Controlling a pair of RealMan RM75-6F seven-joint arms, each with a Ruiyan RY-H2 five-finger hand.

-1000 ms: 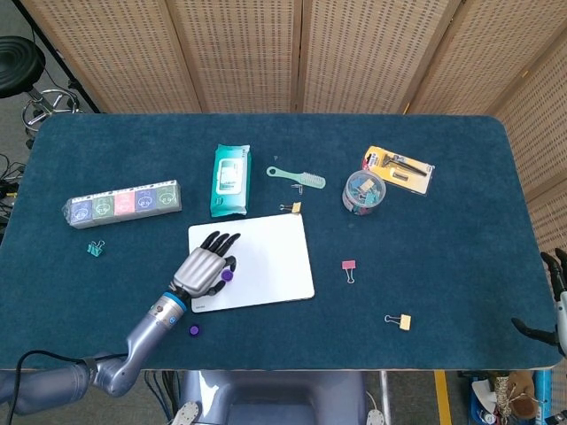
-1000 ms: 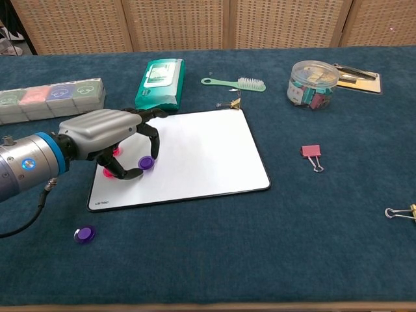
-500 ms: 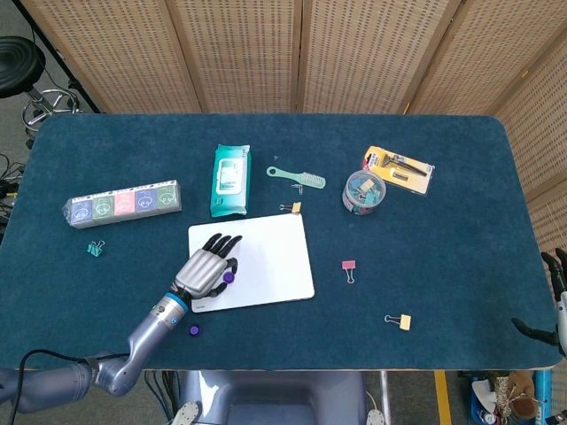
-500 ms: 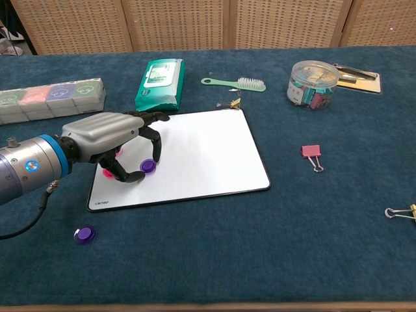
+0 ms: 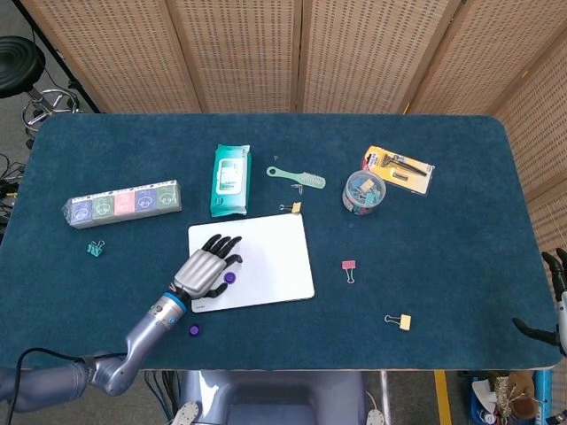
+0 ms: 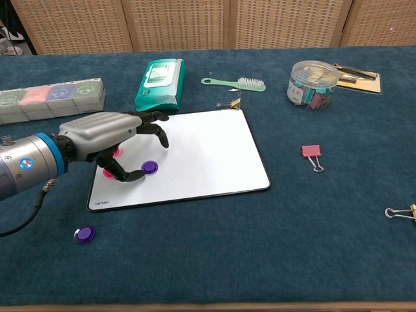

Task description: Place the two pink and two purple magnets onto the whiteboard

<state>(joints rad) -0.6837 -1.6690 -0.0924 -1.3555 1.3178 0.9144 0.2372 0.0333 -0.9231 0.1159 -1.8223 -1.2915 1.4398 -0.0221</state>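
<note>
The whiteboard (image 6: 201, 153) (image 5: 270, 252) lies flat at the table's centre-left. One purple magnet (image 6: 150, 167) (image 5: 229, 277) sits on its left part. My left hand (image 6: 104, 138) (image 5: 204, 267) hovers over the board's left edge with fingers spread and holds nothing; its thumb tip is just left of that magnet. Two pink magnets (image 6: 107, 173) (image 6: 117, 152) peek out from under the hand, on the board. A second purple magnet (image 6: 84, 234) (image 5: 194, 331) lies on the cloth, off the board's front-left corner. My right hand (image 5: 556, 301) shows at the far right edge, fingers apart and empty.
A green wipes pack (image 6: 160, 83), a comb (image 6: 234, 82) and a small clip (image 6: 229, 104) lie behind the board. A box of coloured items (image 6: 52, 99) is at the left. A jar of clips (image 6: 313, 83), a pink clip (image 6: 311, 153) and a yellow clip (image 6: 400, 212) are to the right.
My left hand's fingers have lifted off the purple magnet on the board and spread. The magnet stays on the board. The right hand has not moved.
</note>
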